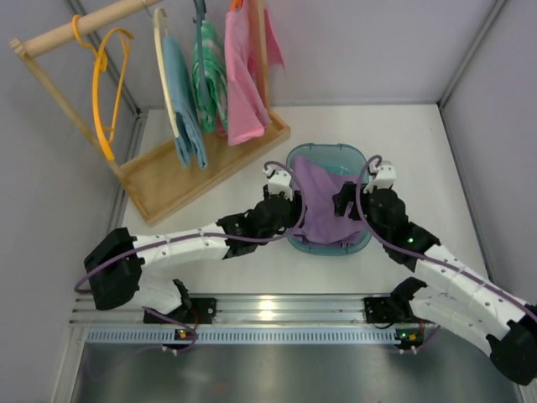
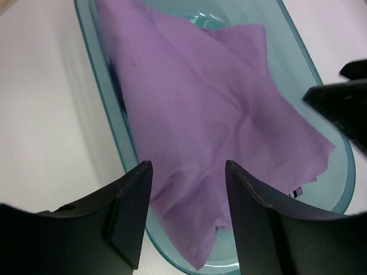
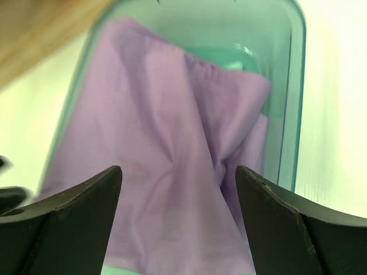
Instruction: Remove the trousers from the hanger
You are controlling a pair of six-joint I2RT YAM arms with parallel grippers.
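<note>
Nearest, the left pincer hangs at the left rim of a teal tub, fingers spread apart with nothing between them. The right pincer is at the tub's right rim, its fingers also spread wide and holding nothing. Both wrist views look down into the tub.

The trousers lie crumpled inside the tub, covering most of its floor, with one edge draped up the left wall. The tub stands on the white desk.

Beyond the tub and to its left is a wooden rack. A light blue garment, a green patterned one and a pink one hang from it. Farthest left of the tub, the hanger hangs by its hook from the rack's rod, well apart from the trousers.
</note>
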